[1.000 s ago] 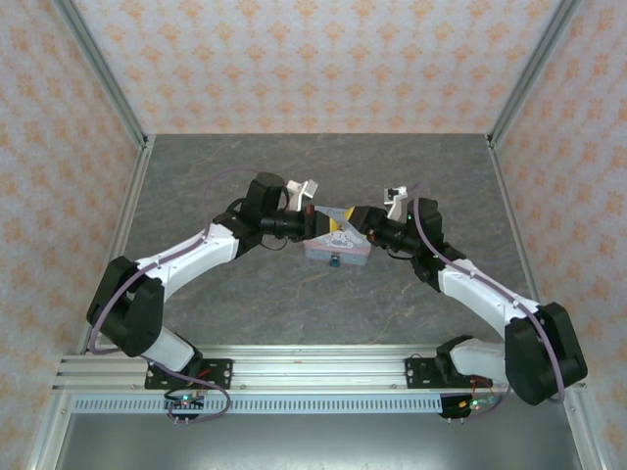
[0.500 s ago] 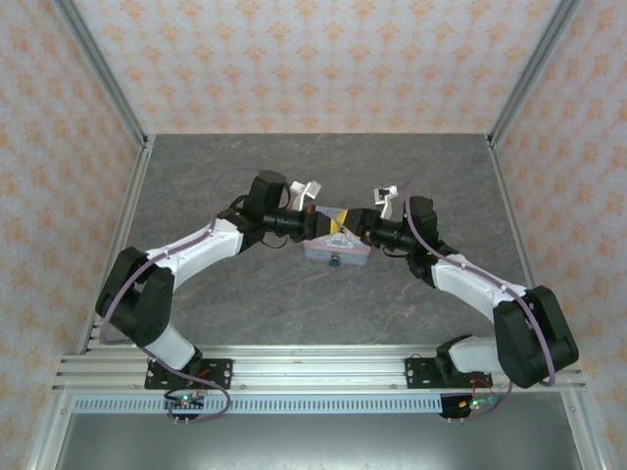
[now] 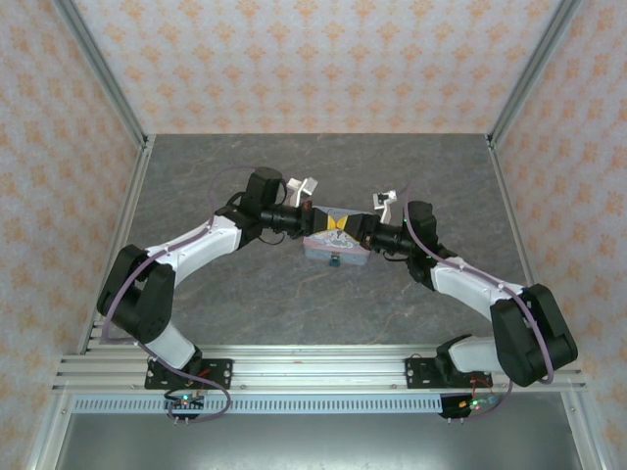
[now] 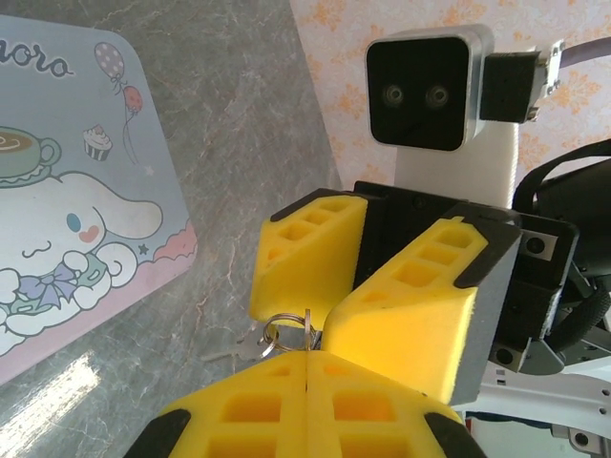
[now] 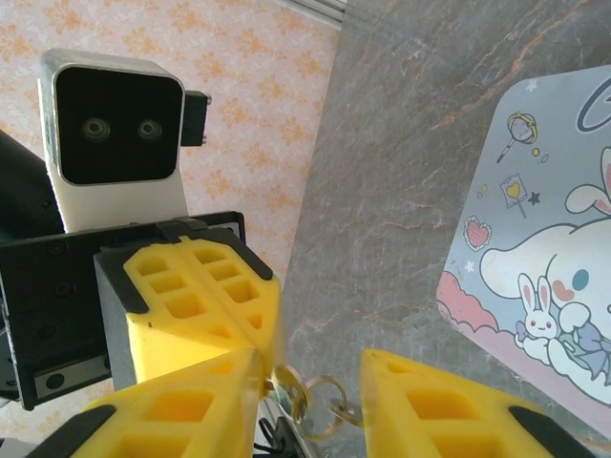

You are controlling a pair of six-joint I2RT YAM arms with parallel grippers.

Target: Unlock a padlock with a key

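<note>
Key (image 4: 232, 350) sits pinched in my fully closed left jaws. Right jaws are partly open, straddling it.

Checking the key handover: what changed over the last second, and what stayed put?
The right gripper edged left toward the left gripper, its jaws open around the small metal key and ring. The left gripper stays shut on them; the pale cartoon-printed tin and tiny teal padlock have not moved.
</note>
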